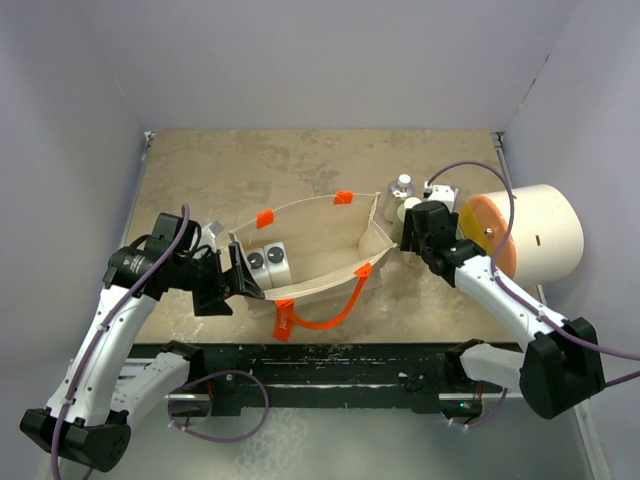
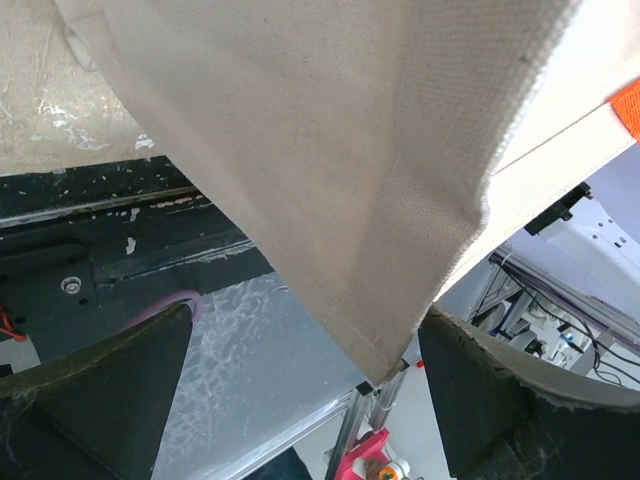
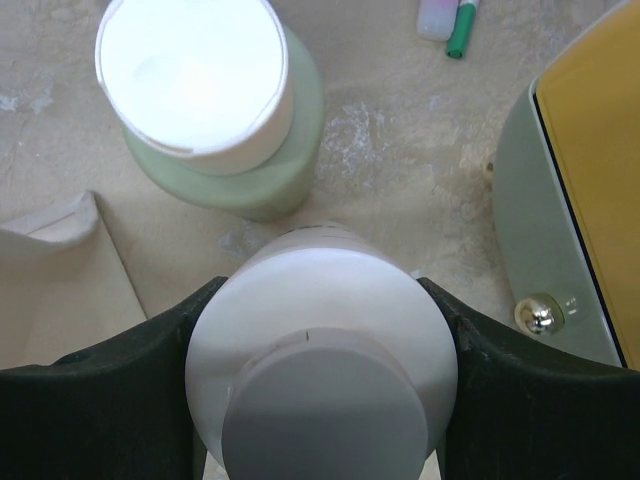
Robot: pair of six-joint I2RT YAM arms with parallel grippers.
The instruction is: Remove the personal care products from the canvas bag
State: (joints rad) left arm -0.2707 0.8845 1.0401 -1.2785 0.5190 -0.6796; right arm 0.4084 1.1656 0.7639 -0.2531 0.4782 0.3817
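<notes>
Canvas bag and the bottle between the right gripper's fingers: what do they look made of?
Canvas bag: woven cloth, matte beige. The left wrist view shows the weave grain, a stitched hem and soft folds.
Bottle: probably plastic, smooth with a satin sheen. Its rounded shoulder is seamless and evenly whitish, though the bright light leaves this open.

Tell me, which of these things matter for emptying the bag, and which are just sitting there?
Job: canvas bag, two grey-capped bottles inside, held bottle, green bottle, clear bottle.
Lying about: big cream cylinder, small green-tipped object.
</notes>
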